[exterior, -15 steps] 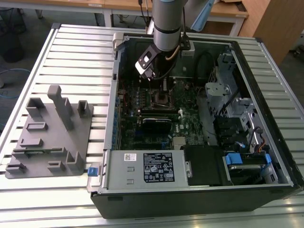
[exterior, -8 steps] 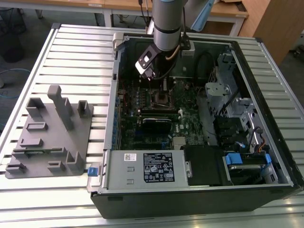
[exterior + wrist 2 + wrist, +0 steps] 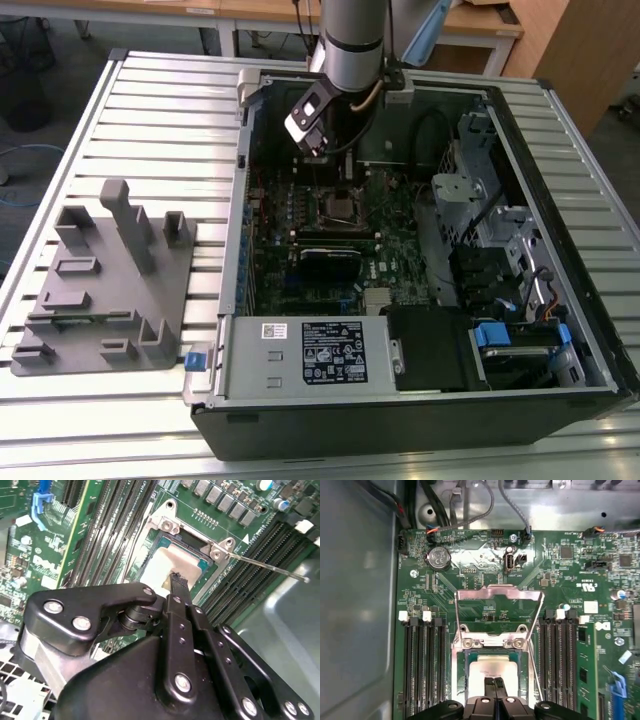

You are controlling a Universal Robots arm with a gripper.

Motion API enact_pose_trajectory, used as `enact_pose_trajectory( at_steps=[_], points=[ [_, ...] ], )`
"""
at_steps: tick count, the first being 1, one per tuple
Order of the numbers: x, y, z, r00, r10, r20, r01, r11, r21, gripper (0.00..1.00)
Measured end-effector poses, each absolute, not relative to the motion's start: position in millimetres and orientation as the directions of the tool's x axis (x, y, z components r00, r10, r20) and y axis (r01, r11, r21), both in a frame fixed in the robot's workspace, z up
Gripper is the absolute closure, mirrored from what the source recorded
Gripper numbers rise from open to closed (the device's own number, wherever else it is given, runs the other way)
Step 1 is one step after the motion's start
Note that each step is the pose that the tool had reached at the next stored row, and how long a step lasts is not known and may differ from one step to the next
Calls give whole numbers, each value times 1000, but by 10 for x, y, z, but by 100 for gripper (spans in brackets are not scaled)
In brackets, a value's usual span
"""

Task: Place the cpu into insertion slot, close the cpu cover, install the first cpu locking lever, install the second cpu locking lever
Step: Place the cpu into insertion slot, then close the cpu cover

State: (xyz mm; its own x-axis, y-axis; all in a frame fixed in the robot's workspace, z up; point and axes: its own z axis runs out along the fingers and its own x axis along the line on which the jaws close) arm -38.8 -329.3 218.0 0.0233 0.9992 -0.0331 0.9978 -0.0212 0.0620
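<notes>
Fingers (image 3: pixel 489 687) pressed together over cpu (image 3: pixel 480 672), cpu lying in insertion slot (image 3: pixel 470 656)

The cpu (image 3: pixel 492 669), a pale square chip, lies flat in the insertion slot (image 3: pixel 338 206) (just above the middle of the exterior view). The cpu cover (image 3: pixel 470 594), a thin silvery frame, stands swung open beside it. One thin locking lever (image 3: pixel 270 566) juts out from the slot's corner.
</notes>
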Motion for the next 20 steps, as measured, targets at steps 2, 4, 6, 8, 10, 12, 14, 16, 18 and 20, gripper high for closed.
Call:
enact_pose_trajectory(
  at_steps=[2,4,6,8,10,12,14,16,18,20],
  points=[
    [-388,-3293,2216,23,999,-33,998,-21,62,89],
    [-388,-3293,2236,23,999,-33,998,-21,62,89],
    [-388,-3293,2235,23,999,-33,998,-21,62,89],
    [-388,-3293,2258,23,999,-33,998,-21,62,89],
    [-388,-3293,2259,23,999,-33,998,-21,62,89],
    [-389,-3294,2269,23,999,-34,998,-21,62,89],
    [-388,-3293,2281,23,999,-33,998,-21,62,89],
    [-388,-3293,2297,23,999,-33,998,-21,62,89],
    [-388,-3293,2310,23,999,-33,998,-21,62,89],
    [-388,-3293,2322,23,999,-33,998,-21,62,89]
  ],
)
